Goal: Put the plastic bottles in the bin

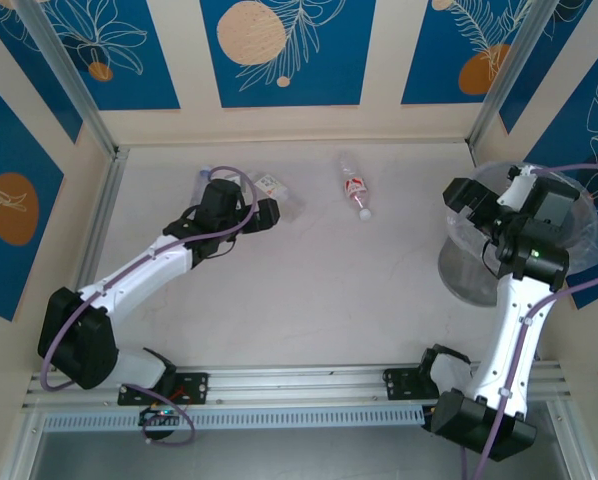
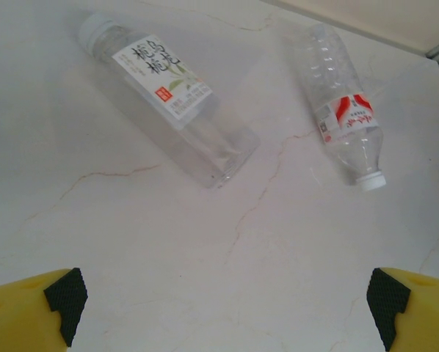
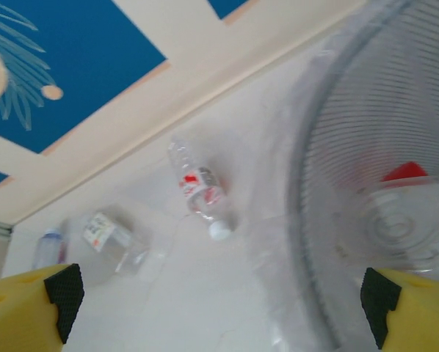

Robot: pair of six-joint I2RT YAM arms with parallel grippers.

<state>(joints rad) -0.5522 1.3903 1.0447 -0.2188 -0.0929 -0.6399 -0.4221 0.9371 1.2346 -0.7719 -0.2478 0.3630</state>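
1. Our left gripper [image 2: 227, 304] has its fingers wide apart with nothing between them. The wrist view shows just the yellow, black-padded tips at its bottom corners; the rest is cut off.
2. Ahead of it on the table [image 2: 131, 242] a clear square bottle [image 2: 168, 103] with a white label lies on its side. From above, the gripper hides part of it.
3. To its right, and apart from it, a clear round bottle [image 2: 344, 121] with a red-and-white label and a white cap also lies on its side.
4. Our right gripper [image 3: 223, 304] is likewise spread and holds nothing. It hangs over the left rim of the bin [image 3: 352, 110].
5. The bin stands at the table's right edge. From above, the right arm covers much of it, and its crinkled bag blurs the contents. We make out a red-topped shape [image 3: 404, 172] inside but cannot tell what it is.
6. At the far left of the right wrist view, beyond the square bottle, is a small bottle [image 3: 49, 248] with a bluish cap, too blurred to describe further.
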